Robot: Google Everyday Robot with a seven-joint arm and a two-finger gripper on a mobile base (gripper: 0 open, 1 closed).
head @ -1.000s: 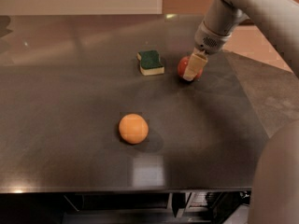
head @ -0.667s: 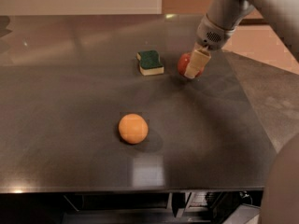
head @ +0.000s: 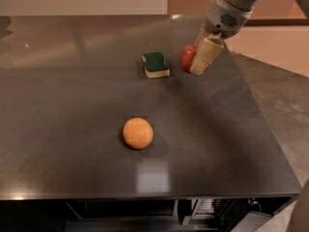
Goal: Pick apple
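The small red apple (head: pixel 186 58) sits between the fingers of my gripper (head: pixel 192 65) at the back right of the dark table (head: pixel 72 91). It hangs slightly above the surface. The gripper is shut on the apple. One cream-coloured finger (head: pixel 203 54) covers the apple's right side, and the other finger is hidden behind it. The arm comes down from the upper right.
A green-and-yellow sponge (head: pixel 156 64) lies just left of the apple. An orange round fruit (head: pixel 138 133) rests nearer the front centre. The table's right edge (head: pixel 263 120) runs diagonally, with a lower grey surface beyond it.
The gripper has risen a little with the apple in it, so the apple now stands off the table. The sponge and the orange fruit have not moved.
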